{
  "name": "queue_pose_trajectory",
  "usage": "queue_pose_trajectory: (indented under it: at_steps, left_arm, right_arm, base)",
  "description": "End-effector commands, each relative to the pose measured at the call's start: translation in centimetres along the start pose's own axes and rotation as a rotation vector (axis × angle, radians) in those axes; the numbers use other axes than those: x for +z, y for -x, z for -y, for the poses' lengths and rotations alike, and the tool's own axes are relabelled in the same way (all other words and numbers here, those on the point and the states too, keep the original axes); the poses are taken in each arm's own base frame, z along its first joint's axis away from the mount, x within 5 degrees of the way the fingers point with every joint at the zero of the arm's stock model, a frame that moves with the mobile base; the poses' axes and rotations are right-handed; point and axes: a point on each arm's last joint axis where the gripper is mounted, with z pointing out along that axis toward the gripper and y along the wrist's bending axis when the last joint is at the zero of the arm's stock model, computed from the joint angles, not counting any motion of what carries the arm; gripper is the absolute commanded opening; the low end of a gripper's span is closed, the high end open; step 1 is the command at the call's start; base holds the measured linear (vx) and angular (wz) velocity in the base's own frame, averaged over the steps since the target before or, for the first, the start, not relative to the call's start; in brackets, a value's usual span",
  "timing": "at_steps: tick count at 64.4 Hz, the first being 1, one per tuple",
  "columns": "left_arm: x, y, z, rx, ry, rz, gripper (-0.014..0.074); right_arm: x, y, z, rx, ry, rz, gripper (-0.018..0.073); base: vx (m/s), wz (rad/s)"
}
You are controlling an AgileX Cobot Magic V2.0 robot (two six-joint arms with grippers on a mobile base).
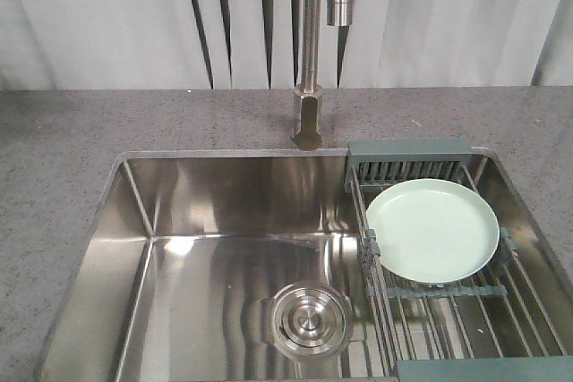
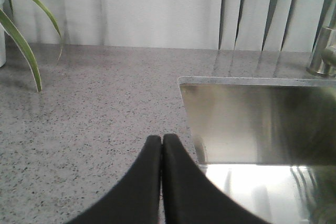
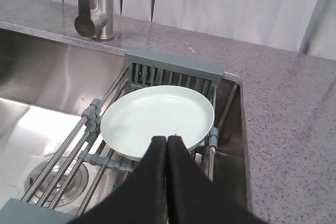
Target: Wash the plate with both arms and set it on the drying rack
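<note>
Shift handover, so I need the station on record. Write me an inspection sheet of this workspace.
Surface: speckled grey counter around a steel sink; drain in the basin floor.
Job's things: plate lies flat on the rack, which spans the sink's right side.
Clutter: nothing seen.
Grippers: left pincer shut, over the counter by the sink's left edge; right pincer shut, holding nothing, at the plate's near rim in the right wrist view; contact cannot be told.
Cables: nothing seen.
Surroundings: faucet behind the sink, pale vertical blinds, plant leaves at far left.
</note>
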Motion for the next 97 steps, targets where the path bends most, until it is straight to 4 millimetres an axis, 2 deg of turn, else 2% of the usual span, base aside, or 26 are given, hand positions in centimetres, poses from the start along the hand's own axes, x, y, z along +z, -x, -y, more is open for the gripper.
queue_pose_trajectory:
  at_steps: [1, 68, 80, 87, 97]
  left_arm:
    - [0.0, -0.1, 0.0, -0.009, -0.017, 0.056, 0.0]
    - [0.0, 0.2, 0.1, -0.009, -0.018, 0.063, 0.0]
    - [0.0, 0.2, 0.1, -0.009, -0.018, 0.063, 0.0]
    - [0.0, 0.2, 0.1, -0.009, -0.018, 0.063, 0.0]
    - [0.0, 0.2, 0.1, -0.009, -0.018, 0.063, 0.0]
  right_arm:
    - [-0.3, 1.4, 0.2, -0.014, -0.008, 0.091, -0.0009]
    - [-0.3, 1.1, 0.1, -0.013, -0.011, 0.125, -0.0009]
    - [0.7, -2.1, -0.3, 0.058, -0.027, 0.281, -0.0009]
    - [1.4, -4.1, -0.3, 0.121, -0.064, 0.267, -0.0009]
    - [1.9, -5.4, -0.4, 0.15, -0.084, 0.239, -0.0009]
  base:
    - [0.0, 0.0]
    - [0.0, 0.0]
    - [0.0, 0.0]
    - [0.0, 0.0]
    - [0.0, 0.0]
